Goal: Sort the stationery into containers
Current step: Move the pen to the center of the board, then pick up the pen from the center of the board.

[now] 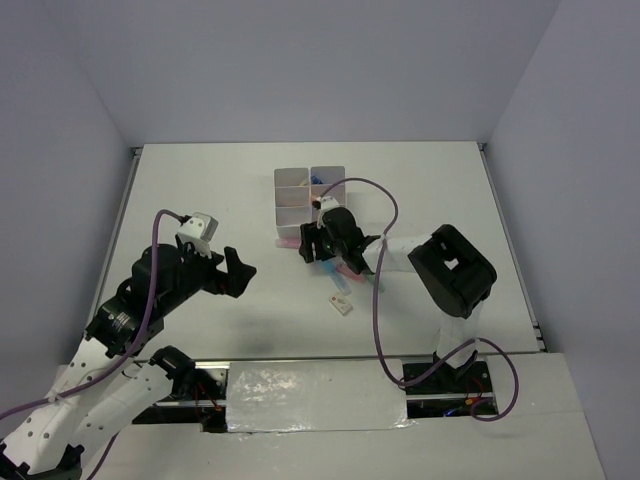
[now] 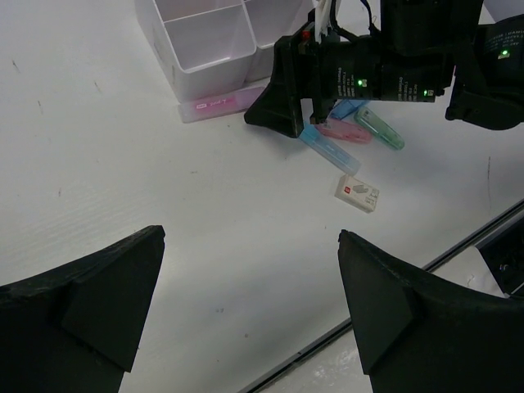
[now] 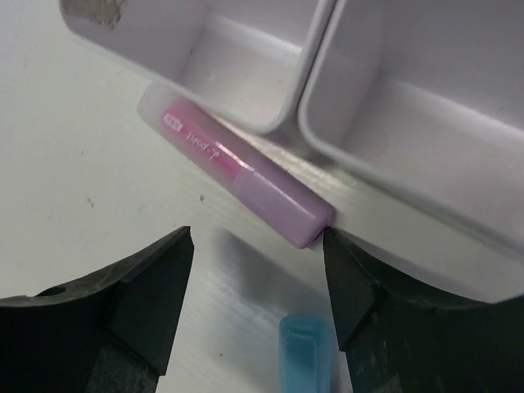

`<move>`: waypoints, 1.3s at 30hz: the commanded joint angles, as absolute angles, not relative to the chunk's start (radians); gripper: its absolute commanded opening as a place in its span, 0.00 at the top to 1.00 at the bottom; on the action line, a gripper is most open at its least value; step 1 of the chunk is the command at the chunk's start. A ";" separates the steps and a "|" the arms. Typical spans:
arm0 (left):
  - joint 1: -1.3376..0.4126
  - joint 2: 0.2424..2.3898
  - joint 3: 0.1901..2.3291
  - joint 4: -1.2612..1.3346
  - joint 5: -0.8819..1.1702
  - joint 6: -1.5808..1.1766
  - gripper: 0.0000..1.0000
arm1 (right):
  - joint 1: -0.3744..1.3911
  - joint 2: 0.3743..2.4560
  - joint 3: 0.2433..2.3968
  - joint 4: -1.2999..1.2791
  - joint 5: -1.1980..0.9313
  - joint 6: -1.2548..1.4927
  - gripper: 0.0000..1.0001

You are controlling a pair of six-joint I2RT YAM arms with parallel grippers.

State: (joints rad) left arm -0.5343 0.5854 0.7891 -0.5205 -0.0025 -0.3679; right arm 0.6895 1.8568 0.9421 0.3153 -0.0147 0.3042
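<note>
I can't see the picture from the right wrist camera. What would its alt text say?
A pink marker lies on the white table against the foot of a white container, seen from close above. Two dark jaws, spread open, fill the bottom corners, and the tip of a blue marker pokes in between them.

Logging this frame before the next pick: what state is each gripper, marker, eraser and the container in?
Left gripper: open, empty.
Right gripper: open, empty, by the pink marker.
Pink marker: flat against the base of the container.
Second pink marker: flat beside the green marker.
Blue marker: flat on the table.
Green marker: flat on the table.
White eraser: flat on the table.
Container: upright, open-topped.
</note>
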 commanded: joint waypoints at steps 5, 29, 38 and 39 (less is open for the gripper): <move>-0.531 0.580 0.787 -0.479 0.015 -0.348 0.01 | 0.820 1.827 0.919 0.364 -0.086 0.272 0.29; -0.531 0.581 0.785 -0.477 0.029 -0.345 0.01 | 0.836 1.925 1.068 0.218 0.058 0.155 0.31; -0.531 0.584 0.787 -0.476 0.037 -0.341 0.01 | 0.857 1.996 1.117 0.183 0.025 0.112 0.37; -0.531 0.583 0.787 -0.476 0.038 -0.341 0.01 | 0.864 2.017 1.126 0.175 0.035 0.109 0.37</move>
